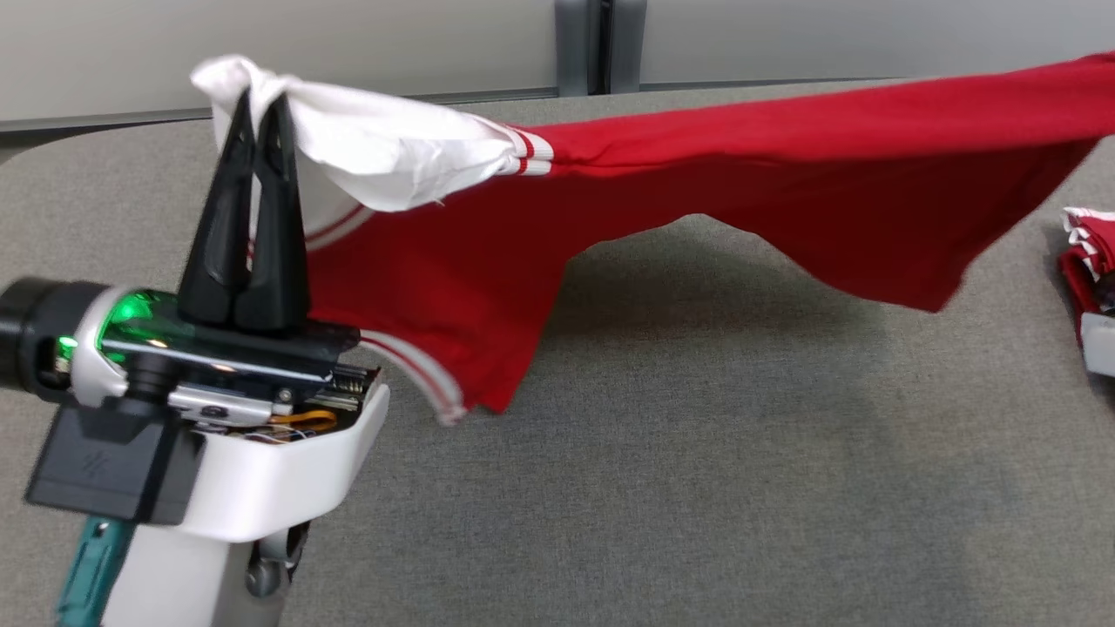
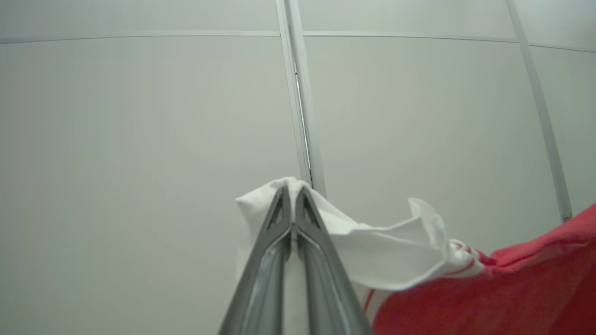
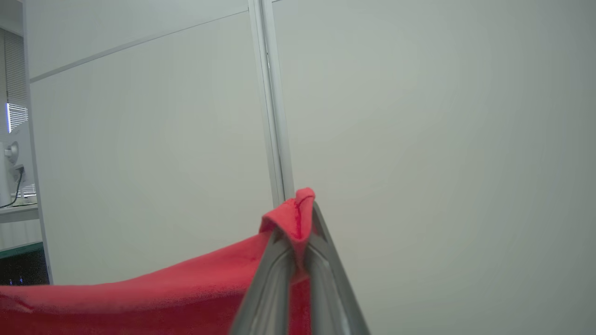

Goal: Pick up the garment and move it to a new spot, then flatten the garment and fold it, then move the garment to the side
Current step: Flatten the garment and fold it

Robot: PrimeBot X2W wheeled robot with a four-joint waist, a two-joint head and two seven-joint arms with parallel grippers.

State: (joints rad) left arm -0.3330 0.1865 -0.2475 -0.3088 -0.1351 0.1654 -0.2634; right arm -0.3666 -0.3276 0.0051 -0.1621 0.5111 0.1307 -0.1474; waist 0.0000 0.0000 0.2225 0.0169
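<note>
at the lower left of the head view, the left hand (image 1: 260,98) points upward from its pale wrist, its two dark fingers pressed together on the white sleeve end of the garment (image 1: 740,165). its own wrist view shows the left hand (image 2: 293,190) pinching that white cloth in front of a pale wall panel (image 2: 139,139). the right hand (image 3: 298,218) is clamped on a red fold of the garment (image 3: 139,298). the red body hangs stretched between both hands, sagging above the grey surface (image 1: 697,453), its right end cut off by the frame. at the right edge lies what seems a folded red-and-white bundle (image 1: 1083,252), only partly visible.
</note>
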